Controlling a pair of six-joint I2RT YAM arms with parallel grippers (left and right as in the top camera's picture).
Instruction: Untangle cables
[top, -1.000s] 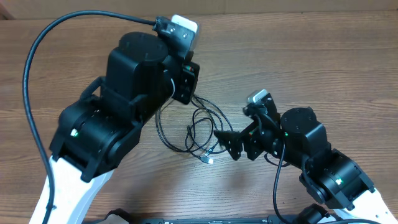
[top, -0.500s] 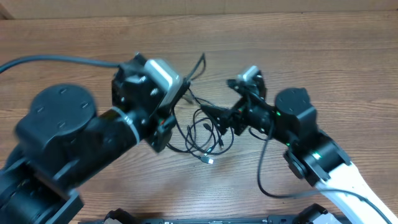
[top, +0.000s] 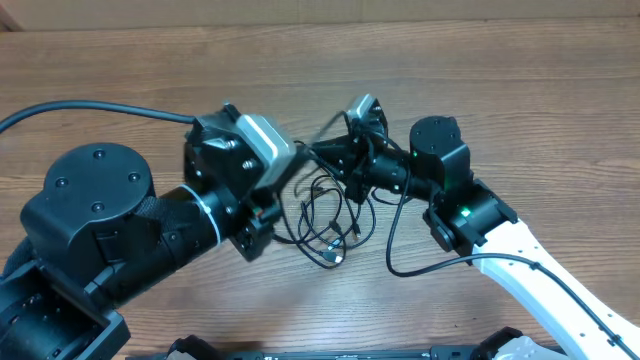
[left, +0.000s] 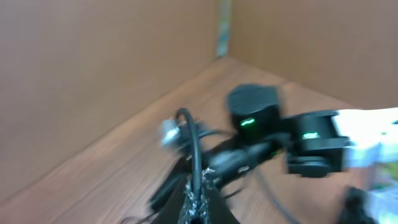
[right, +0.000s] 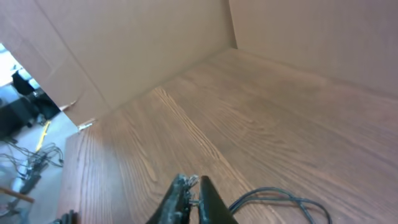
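Note:
The thin black cables (top: 325, 215) lie in a loose tangle on the wooden table (top: 520, 90) between both arms, with a silver plug (top: 333, 258) at the near side. My left gripper (top: 298, 165) is shut on one cable (left: 193, 143), which rises from its fingertips (left: 198, 186) in a blurred arc. My right gripper (top: 335, 155) faces it from the right, high above the tangle. In the right wrist view its jaws (right: 194, 183) are shut, and more cable loops (right: 280, 198) lie on the wood behind.
Cardboard walls (right: 143, 50) close off the back of the table. The left arm's thick black cable (top: 90, 108) arcs over the left side. The right arm's own wiring (top: 420, 262) hangs in a loop near the front. The right arm (left: 261, 118) shows in the left wrist view.
My right gripper moved up and left toward the left gripper and closed from wide open. The left arm swung up and toward the front, lifting a strand of cable off the table.

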